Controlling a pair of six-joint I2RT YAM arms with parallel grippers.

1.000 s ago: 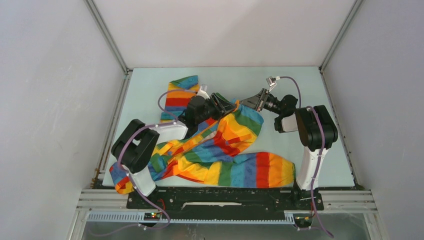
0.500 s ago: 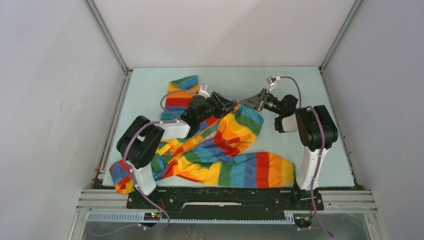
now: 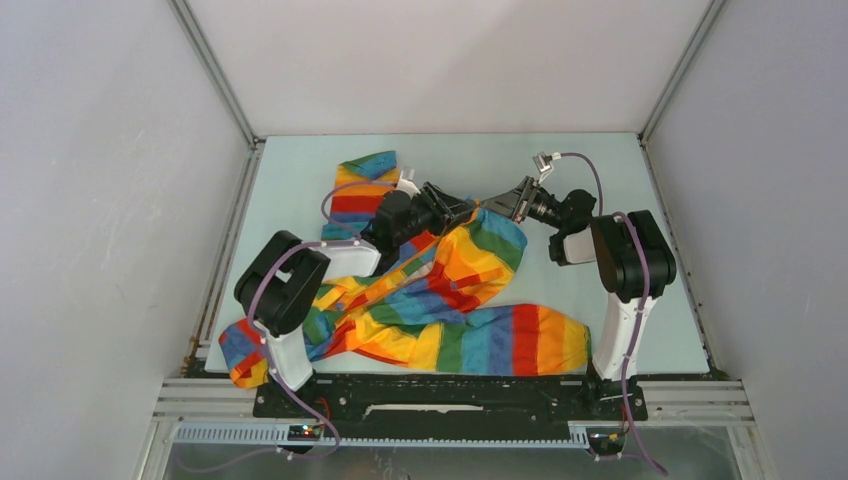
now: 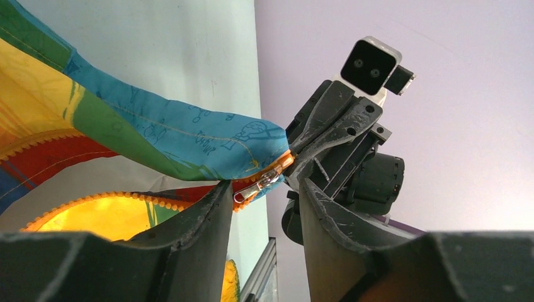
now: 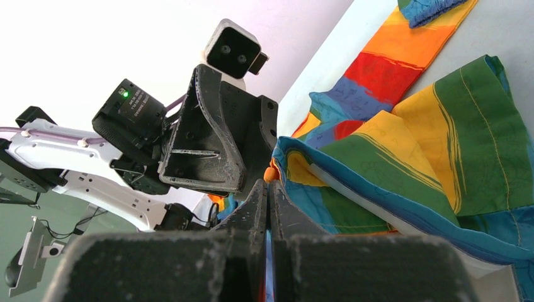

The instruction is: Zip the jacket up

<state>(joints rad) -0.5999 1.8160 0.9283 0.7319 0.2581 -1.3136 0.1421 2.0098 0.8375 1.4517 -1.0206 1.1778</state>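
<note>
Two black two-finger grippers meet at the far middle of the pale blue-green bench [image 3: 600, 170], both at the upper edge of the soft rainbow-striped fabric jacket [image 3: 440, 300]. The jacket lies crumpled across the bench: one sleeve reaches toward the far left, another stretches along the near edge to the right arm's base, and a fold drapes past the left arm's base.

The right hand [image 5: 267, 189] has its fingers pressed together, pinching the blue corner of the jacket where the orange zipper strip [image 4: 94, 201] ends. The left hand [image 4: 261, 189] faces it, just beside it, with its fingers spread. The small silver zipper pull [image 4: 255, 185] hangs slanted in the gap between them. Whether either finger touches the pull cannot be told.

From the pinched corner the orange teeth curve away in two separate lines, with pale lining showing between them.
</note>
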